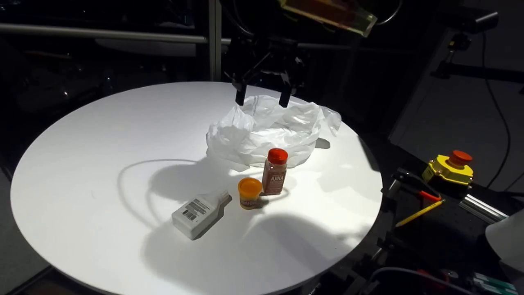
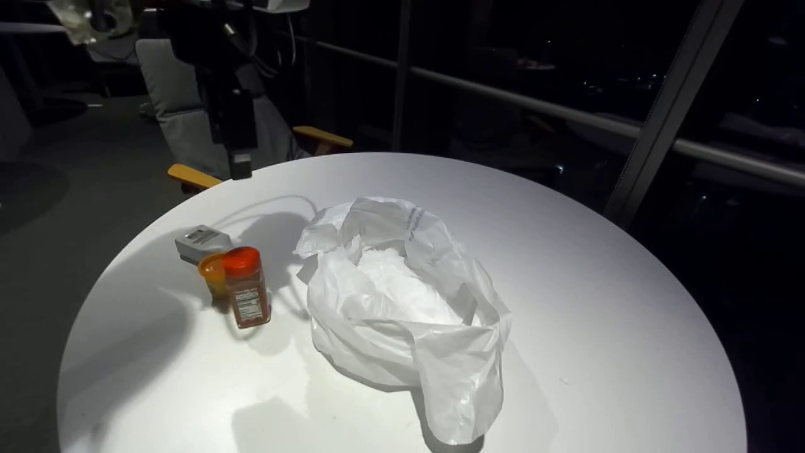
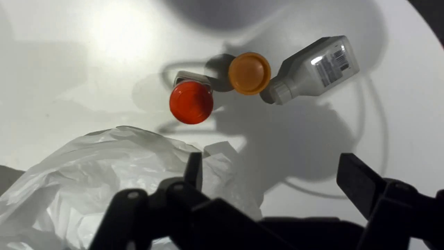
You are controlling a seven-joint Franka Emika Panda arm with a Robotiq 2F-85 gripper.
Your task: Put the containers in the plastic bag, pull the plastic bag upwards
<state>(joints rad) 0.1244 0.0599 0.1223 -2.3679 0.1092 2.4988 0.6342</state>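
Note:
The white plastic bag (image 1: pixel 233 143) lies crumpled with its mouth open upward on the round white table; it also shows in an exterior view (image 2: pixel 365 343) and the wrist view (image 3: pixel 100 170). A red-capped spice jar (image 1: pixel 274 178) stands upright beside the bag, also in the wrist view (image 3: pixel 191 103). A small orange tub (image 1: pixel 249 194) stands close to the jar (image 2: pixel 248 299). A white bottle (image 1: pixel 195 215) lies on its side, its cap toward the tub (image 3: pixel 249 73). My gripper (image 1: pixel 262 100) is open and empty, above the table (image 3: pixel 270 170). The bag's inside is only partly visible.
The round table's edge (image 1: pixel 45 123) curves around the scene. A chair (image 2: pixel 188 119) with wooden armrests stands behind it in an exterior view. A yellow emergency stop box (image 1: pixel 450 169) and a pencil (image 1: pixel 420 213) lie on a dark surface beside the table. Window bars run behind.

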